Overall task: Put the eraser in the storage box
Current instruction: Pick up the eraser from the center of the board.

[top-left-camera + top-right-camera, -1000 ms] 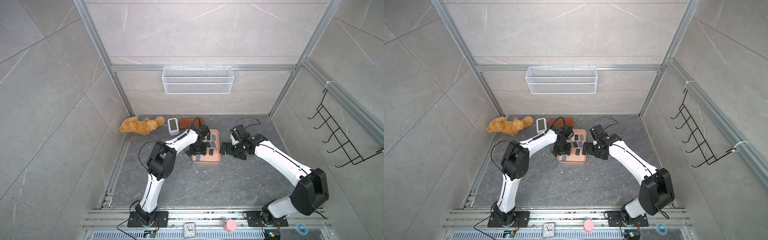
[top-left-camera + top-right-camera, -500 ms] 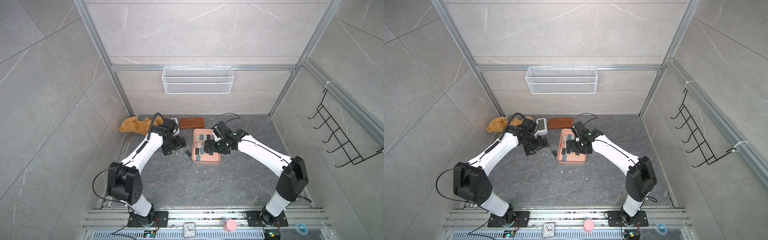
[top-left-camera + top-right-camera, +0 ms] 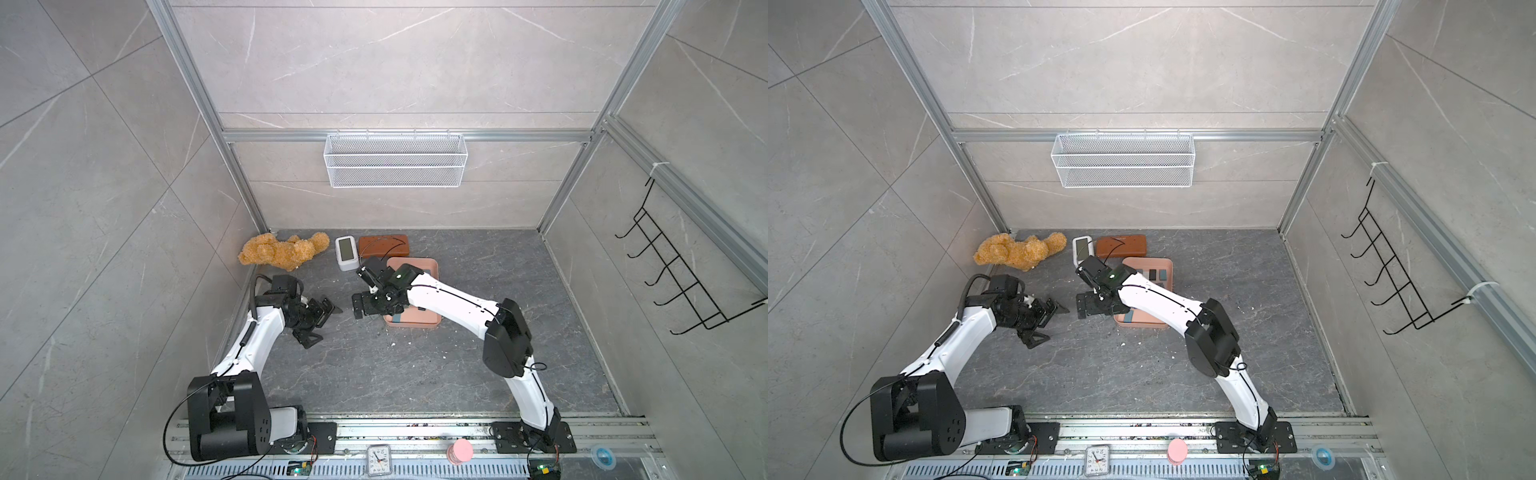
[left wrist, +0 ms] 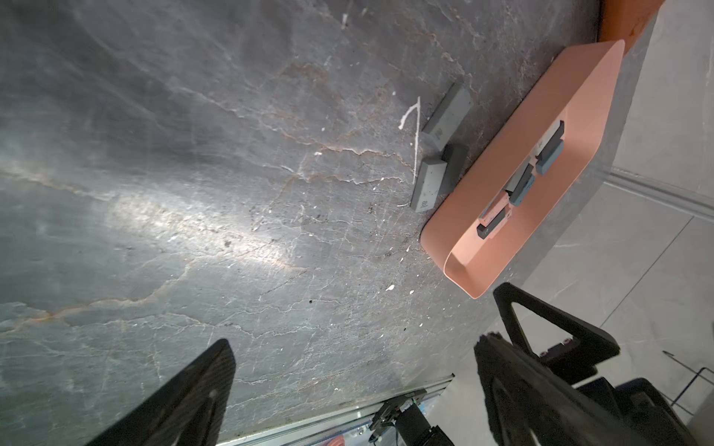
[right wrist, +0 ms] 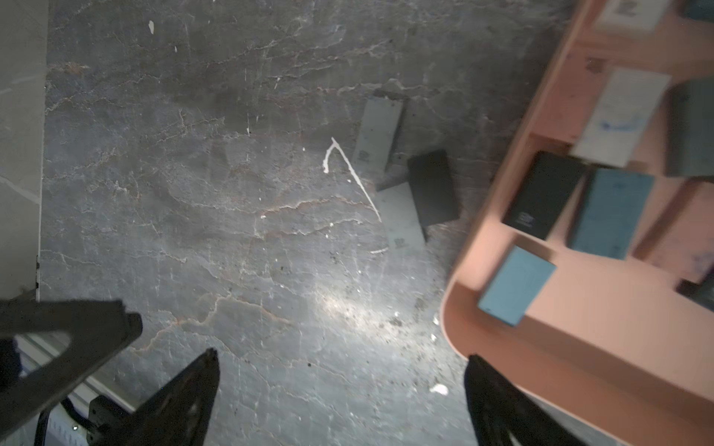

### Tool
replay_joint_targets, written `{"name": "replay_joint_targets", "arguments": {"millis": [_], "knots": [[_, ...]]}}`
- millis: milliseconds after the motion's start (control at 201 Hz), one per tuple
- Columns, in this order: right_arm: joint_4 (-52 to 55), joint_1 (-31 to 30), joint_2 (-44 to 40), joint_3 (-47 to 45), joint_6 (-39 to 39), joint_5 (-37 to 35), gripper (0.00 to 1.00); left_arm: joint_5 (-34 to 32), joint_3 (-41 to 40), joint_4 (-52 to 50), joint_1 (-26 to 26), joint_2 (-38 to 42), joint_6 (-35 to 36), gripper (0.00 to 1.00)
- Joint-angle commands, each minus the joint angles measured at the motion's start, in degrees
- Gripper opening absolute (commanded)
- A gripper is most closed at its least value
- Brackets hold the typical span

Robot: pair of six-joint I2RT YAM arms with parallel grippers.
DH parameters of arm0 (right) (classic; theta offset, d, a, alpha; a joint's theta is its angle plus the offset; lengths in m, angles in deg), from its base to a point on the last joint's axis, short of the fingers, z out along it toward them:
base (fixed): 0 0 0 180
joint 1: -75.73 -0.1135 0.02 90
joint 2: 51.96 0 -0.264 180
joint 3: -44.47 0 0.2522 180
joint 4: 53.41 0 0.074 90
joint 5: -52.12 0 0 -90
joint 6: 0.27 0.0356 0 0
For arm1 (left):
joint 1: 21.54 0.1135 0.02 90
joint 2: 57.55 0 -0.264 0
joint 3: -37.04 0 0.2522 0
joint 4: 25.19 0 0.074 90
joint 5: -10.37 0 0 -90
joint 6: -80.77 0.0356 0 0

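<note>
The storage box is a salmon-pink tray on the dark floor, seen in both top views. It holds several small erasers, among them a light blue one and a black one. Two grey erasers and a dark one lie on the floor beside the box's left wall. In the top views my right arm hides them. My right gripper hangs open above that spot, holding nothing. My left gripper is open and holds nothing, just left of the right one.
A teddy bear, a small white device and a brown case lie along the back wall. A wire basket hangs above them. A black hook rack is on the right wall. A thin white wire lies by the floor erasers.
My left gripper has drawn back from over the box to the left. My right gripper has swung from the box's right side across it to its left side.
</note>
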Motion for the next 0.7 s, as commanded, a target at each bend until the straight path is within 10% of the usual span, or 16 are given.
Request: {"name": "replay_joint_targets", "arguments": {"millis": [0,433,697], "knots": [[5.9,-1.4,6.0,7.8,1.5,-0.3,0.99,4.6,-2.1,2.0,2.7,1.8,0.1,0.99],[30.4,-1.6,31.9,48.3,1.6,-2.9,1.00,6.5,-2.8,-3.5,9.6,1.4,8.1,0.99],[32.2,-1.4,32.1,47.3,0.1,-7.0,1.00,6.6,0.8,-4.1,7.9,-2.2,9.0,0.99]]}}
